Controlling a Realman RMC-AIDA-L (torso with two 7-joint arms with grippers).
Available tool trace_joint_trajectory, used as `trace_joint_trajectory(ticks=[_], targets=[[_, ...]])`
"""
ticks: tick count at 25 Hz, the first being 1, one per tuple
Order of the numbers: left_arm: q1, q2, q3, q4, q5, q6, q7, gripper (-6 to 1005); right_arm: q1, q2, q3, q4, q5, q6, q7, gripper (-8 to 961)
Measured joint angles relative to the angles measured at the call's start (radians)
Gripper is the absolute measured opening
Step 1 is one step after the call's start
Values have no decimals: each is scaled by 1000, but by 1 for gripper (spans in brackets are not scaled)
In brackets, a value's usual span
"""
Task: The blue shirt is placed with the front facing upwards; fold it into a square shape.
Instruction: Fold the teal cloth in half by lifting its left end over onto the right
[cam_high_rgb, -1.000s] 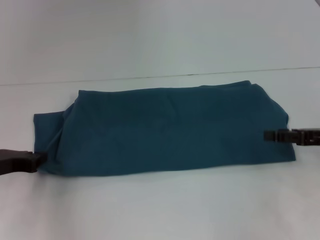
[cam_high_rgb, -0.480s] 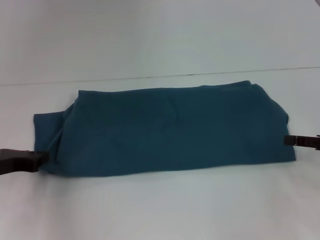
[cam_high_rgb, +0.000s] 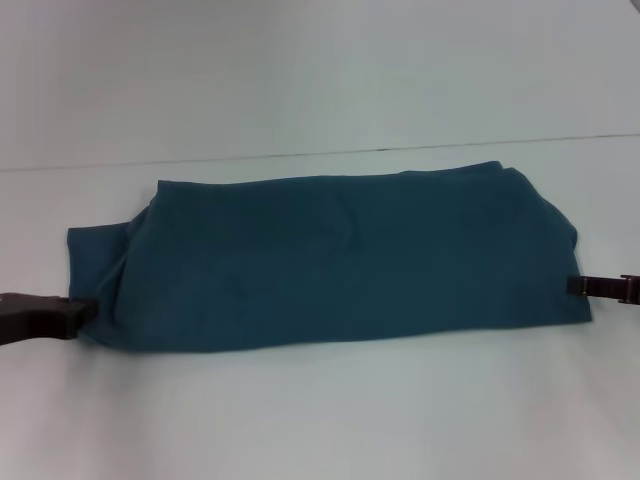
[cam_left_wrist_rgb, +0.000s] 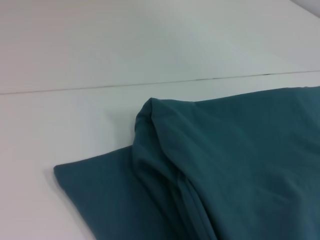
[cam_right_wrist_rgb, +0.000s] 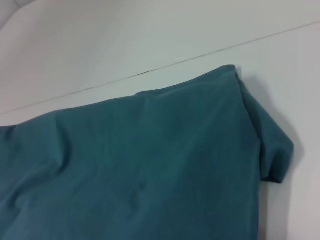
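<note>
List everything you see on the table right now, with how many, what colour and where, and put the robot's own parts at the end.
blue shirt: one, dark teal-blue, lying folded into a long band across the middle of the table; no lettering shows on the upper side.
table: one, white, under the shirt, with a thin dark seam running across it behind the shirt.
left tool: one, dark, low at the shirt's left end, touching the cloth edge.
right tool: one, dark, at the shirt's right end, its tip at the cloth edge.
</note>
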Motion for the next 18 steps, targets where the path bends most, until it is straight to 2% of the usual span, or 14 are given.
trace_joint_trajectory(ticks=[9,18], targets=[[-2,0,1,-2,2,-5,0,0,25,3,0,59,-4,37,-7,675],[-2,0,1,-2,6,-5,0,-1,31,5,-3,63,-4,38,-8,655]])
